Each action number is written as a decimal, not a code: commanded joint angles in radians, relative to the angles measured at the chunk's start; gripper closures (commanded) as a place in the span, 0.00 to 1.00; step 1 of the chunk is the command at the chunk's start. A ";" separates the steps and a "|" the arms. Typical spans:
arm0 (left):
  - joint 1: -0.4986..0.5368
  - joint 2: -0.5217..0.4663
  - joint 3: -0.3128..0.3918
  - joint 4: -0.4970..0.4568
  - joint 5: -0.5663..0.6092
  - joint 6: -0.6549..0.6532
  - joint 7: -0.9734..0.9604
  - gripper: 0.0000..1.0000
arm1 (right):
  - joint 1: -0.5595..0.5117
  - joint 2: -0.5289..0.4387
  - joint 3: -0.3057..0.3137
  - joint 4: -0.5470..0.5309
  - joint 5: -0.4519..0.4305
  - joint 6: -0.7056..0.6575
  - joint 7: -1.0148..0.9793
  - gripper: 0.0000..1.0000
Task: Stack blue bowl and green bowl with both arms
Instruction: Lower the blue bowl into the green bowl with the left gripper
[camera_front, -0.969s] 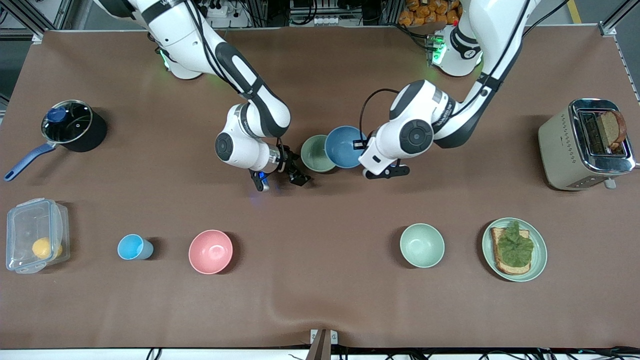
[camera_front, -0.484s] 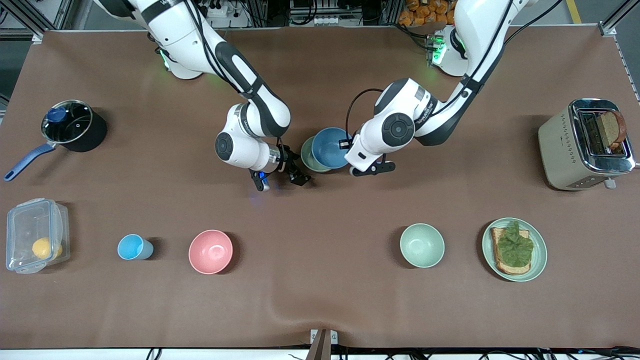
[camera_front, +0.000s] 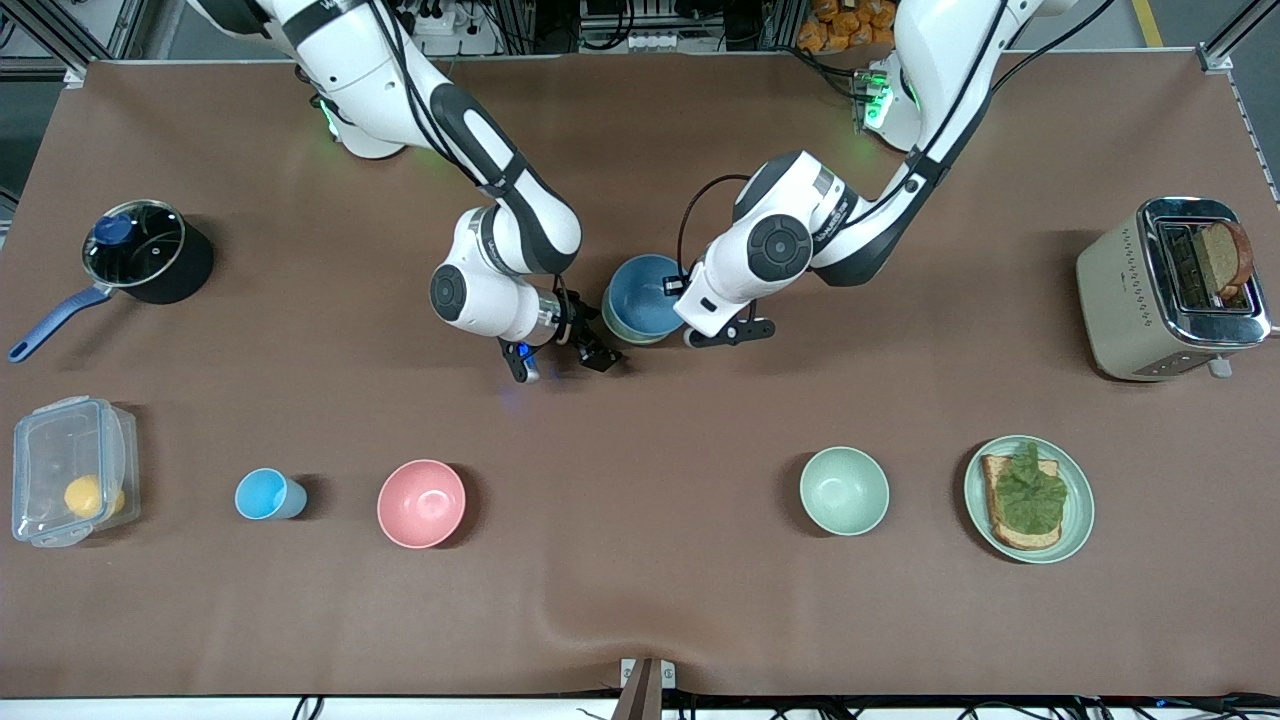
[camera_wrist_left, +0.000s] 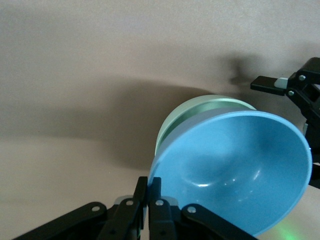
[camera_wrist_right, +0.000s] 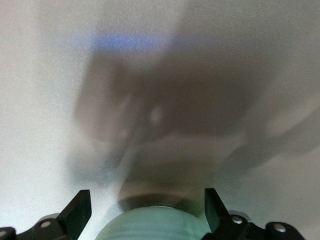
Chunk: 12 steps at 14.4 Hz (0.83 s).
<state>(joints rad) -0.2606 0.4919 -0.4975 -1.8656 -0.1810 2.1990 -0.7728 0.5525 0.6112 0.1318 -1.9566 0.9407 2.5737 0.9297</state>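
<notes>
My left gripper (camera_wrist_left: 148, 200) pinches the blue bowl (camera_front: 640, 297) by its rim, frame centre, over the green bowl (camera_wrist_left: 200, 107). Right gripper (camera_front: 560, 362) waits, spread. Level, centre, lower, then release.

Left gripper (camera_wrist_left: 149, 200) fingers (camera_wrist_left: 156, 192) pinch the blue bowl (camera_wrist_left: 235, 170) over the green bowl (camera_wrist_left: 200, 107).

A brown-covered bench (camera_front: 640, 600) carries a lidded pot (camera_front: 140, 252) and clear box (camera_front: 70, 470) at the right arm's end and a toaster (camera_front: 1170, 290) at the left arm's end. Toward the front edge stand a light-blue cup (camera_front: 268, 494), pink bowl (camera_front: 421, 503), mint bowl (camera_front: 844, 490) and toast plate (camera_front: 1029, 499); mid-bench sits the green bowl (camera_front: 610, 322).
</notes>
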 joint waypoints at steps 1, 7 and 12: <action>-0.017 0.023 0.005 0.011 -0.006 0.037 -0.014 1.00 | 0.001 -0.022 0.002 -0.019 0.026 -0.001 -0.020 0.00; -0.034 0.045 0.011 0.011 0.009 0.057 -0.014 1.00 | -0.002 -0.025 0.000 -0.024 0.026 -0.004 -0.035 0.00; -0.042 0.057 0.011 0.011 0.017 0.061 -0.016 1.00 | -0.005 -0.027 0.000 -0.027 0.026 -0.004 -0.040 0.00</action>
<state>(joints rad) -0.2887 0.5358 -0.4931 -1.8654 -0.1795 2.2474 -0.7728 0.5525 0.6110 0.1309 -1.9578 0.9407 2.5737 0.9148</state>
